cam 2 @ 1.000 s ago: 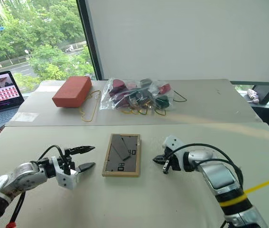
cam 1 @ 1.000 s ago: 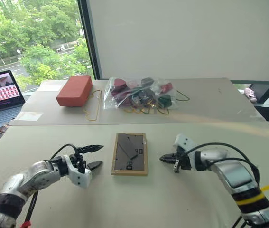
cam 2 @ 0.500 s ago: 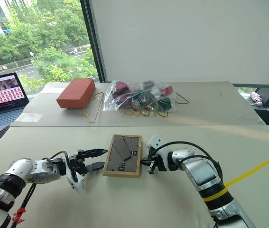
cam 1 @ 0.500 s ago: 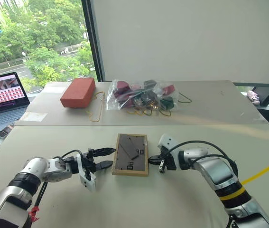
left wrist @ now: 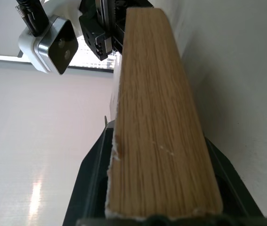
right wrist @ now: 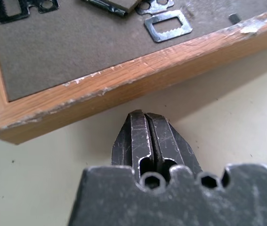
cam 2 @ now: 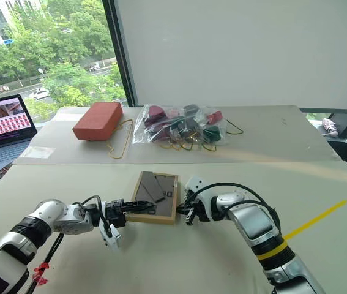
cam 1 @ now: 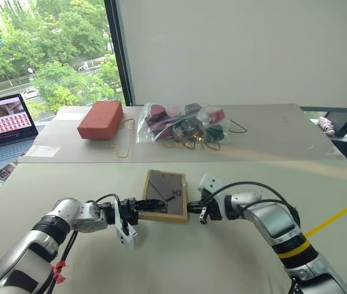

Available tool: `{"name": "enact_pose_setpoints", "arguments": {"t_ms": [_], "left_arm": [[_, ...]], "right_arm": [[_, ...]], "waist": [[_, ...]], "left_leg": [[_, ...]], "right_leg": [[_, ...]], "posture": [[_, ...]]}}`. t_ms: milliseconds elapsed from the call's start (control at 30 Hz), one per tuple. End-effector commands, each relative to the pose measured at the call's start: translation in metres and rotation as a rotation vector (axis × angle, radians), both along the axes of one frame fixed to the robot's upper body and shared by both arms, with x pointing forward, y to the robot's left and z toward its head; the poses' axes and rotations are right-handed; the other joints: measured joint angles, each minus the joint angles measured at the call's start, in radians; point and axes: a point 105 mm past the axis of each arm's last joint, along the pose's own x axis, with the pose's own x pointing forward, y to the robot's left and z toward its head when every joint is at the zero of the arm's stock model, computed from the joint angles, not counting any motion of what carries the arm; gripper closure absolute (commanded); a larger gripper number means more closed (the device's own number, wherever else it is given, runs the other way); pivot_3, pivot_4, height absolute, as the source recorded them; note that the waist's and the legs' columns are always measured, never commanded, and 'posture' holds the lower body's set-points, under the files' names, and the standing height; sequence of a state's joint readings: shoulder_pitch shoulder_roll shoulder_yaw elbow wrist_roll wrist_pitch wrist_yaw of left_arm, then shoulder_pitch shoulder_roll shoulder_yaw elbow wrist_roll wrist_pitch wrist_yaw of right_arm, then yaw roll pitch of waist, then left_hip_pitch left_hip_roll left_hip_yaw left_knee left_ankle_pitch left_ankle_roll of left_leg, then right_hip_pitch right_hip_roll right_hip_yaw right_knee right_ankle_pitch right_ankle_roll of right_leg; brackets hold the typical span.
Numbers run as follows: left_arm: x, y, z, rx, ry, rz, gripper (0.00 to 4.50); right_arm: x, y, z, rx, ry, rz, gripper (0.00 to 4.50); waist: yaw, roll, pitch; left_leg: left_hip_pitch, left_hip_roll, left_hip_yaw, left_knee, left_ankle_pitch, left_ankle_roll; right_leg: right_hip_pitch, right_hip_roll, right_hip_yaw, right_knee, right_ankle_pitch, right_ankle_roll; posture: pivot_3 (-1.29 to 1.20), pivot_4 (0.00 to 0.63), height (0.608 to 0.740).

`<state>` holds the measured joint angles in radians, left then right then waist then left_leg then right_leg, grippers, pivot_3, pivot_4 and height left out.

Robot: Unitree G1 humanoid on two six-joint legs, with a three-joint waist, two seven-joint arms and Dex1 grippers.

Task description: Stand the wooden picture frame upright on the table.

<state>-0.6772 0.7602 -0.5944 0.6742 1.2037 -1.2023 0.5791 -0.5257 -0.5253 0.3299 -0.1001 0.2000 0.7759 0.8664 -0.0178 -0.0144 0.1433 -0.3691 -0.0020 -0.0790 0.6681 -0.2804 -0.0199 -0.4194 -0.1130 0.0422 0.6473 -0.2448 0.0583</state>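
1. The frame [cam 1: 164, 195] lies back-up on the pale surface [cam 1: 234, 257], near its middle, between the two grippers. Its dark back panel and metal hangers face upward.
2. The frame's left edge is lifted slightly off the surface, so the frame tilts.
3. The left arm reaches in from the lower left, forearm low over the surface, wrist turned so its gripper [cam 1: 138, 208] points level toward the right.
4. The left gripper is clamped on the frame's left edge; the left wrist view shows the light wood edge [left wrist: 157, 122] seated between the two black fingers [left wrist: 88, 188].
5. The right arm comes from the lower right, elbow bent, its forearm angled toward the left with the gripper [cam 1: 193, 207] tipped downward.
6. The right gripper is clenched, fingers pressed together with nothing between them. Its tip sits just beside the frame's right edge; whether it touches is unclear.
7. On the farther surface lie a red-brown block [cam 1: 100, 119] at the left and a clear bag [cam 1: 182, 124] of mixed items near the middle.
8. An open laptop [cam 1: 2, 122] sits at the far left.
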Motion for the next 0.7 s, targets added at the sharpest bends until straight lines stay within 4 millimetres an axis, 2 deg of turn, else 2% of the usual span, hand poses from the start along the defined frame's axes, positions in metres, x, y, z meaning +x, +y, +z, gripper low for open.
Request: {"name": "enact_pose_setpoints", "arguments": {"t_ms": [33, 133, 200, 233, 333, 467, 567, 600, 700], "left_arm": [[-0.012, 0.007, -0.023, 0.064, 0.075, -0.002, 3.47], [-0.011, 0.008, -0.022, 0.051, 0.073, 0.016, 3.47], [-0.011, 0.009, -0.022, 0.043, 0.078, 0.023, 3.47], [-0.011, 0.009, -0.023, 0.042, 0.079, 0.026, 3.47], [-0.012, 0.007, -0.023, 0.034, 0.079, 0.028, 3.47], [-0.013, 0.005, -0.023, 0.032, 0.077, 0.024, 3.47], [-0.014, 0.004, -0.022, 0.027, 0.076, 0.021, 3.47], [-0.014, 0.003, -0.022, 0.025, 0.076, 0.019, 3.47], [-0.016, 0.001, -0.022, 0.02, 0.078, 0.012, 3.47]], "right_arm": [[0.021, -0.026, 0.023, -0.025, -0.088, -0.096, 4.5], [0.041, -0.042, 0.053, -0.009, -0.163, -0.162, 4.5], [0.054, -0.045, 0.074, 0.045, -0.189, -0.204, 3.88], [0.058, -0.045, 0.08, 0.067, -0.192, -0.213, 3.77], [0.048, 0.004, 0.096, 0.23, -0.104, -0.073, 2.65], [0.037, 0.046, 0.09, 0.329, 0.102, 0.032, 1.29], [0.036, 0.06, 0.077, 0.308, 0.169, 0.073, 0.27], [0.039, 0.063, 0.072, 0.304, 0.194, 0.074, 0.05], [0.048, 0.071, 0.059, 0.27, 0.224, 0.068, 0.05]], "waist": [[0.0, 0.0, 0.0], [-0.007, 0.0, 0.0], [-0.016, 0.001, 0.0], [-0.019, 0.001, 0.0], [-0.026, 0.002, -0.001], [-0.025, 0.003, -0.002], [-0.019, 0.003, -0.002], [-0.019, 0.003, -0.002], [-0.023, 0.003, -0.002]], "left_leg": [[0.0, 0.0, 0.0, 0.0, 0.0, 0.0], [0.0, 0.0, 0.0, 0.0, 0.0, 0.0], [0.001, 0.0, 0.0, 0.0, 0.0, 0.0], [0.001, 0.0, 0.0, 0.0, 0.0, 0.0], [0.001, 0.0, 0.0, 0.0, 0.0, 0.0], [0.001, 0.0, 0.0, -0.001, 0.0, 0.0], [0.0, 0.0, -0.001, 0.0, 0.0, 0.0], [0.0, -0.001, -0.001, 0.0, 0.0, 0.0], [0.0, -0.001, 0.0, 0.0, 0.0, 0.0]], "right_leg": [[0.0, 0.0, 0.0, 0.0, 0.0, 0.0], [-0.001, 0.0, 0.0, 0.0, 0.0, 0.0], [-0.002, 0.0, 0.0, 0.0, 0.0, 0.0], [-0.002, 0.0, 0.0, 0.0, 0.0, 0.0], [-0.001, 0.0, 0.0, 0.0, 0.0, 0.0], [-0.001, 0.0, 0.0, 0.002, 0.0, 0.0], [-0.001, 0.0, 0.0, 0.002, 0.0, 0.0], [-0.001, -0.001, -0.001, 0.002, 0.0, 0.0], [-0.002, -0.001, -0.001, 0.001, 0.0, 0.0]], "posture": [[0.0, 0.15, 0.74], [0.0, 0.15, 0.74], [0.0, 0.15, 0.74], [0.0, 0.15, 0.74], [0.0, 0.15, 0.74], [0.0, 0.15, 0.74], [0.0, 0.15, 0.74], [0.0, 0.15, 0.74], [0.0, 0.15, 0.74]]}}
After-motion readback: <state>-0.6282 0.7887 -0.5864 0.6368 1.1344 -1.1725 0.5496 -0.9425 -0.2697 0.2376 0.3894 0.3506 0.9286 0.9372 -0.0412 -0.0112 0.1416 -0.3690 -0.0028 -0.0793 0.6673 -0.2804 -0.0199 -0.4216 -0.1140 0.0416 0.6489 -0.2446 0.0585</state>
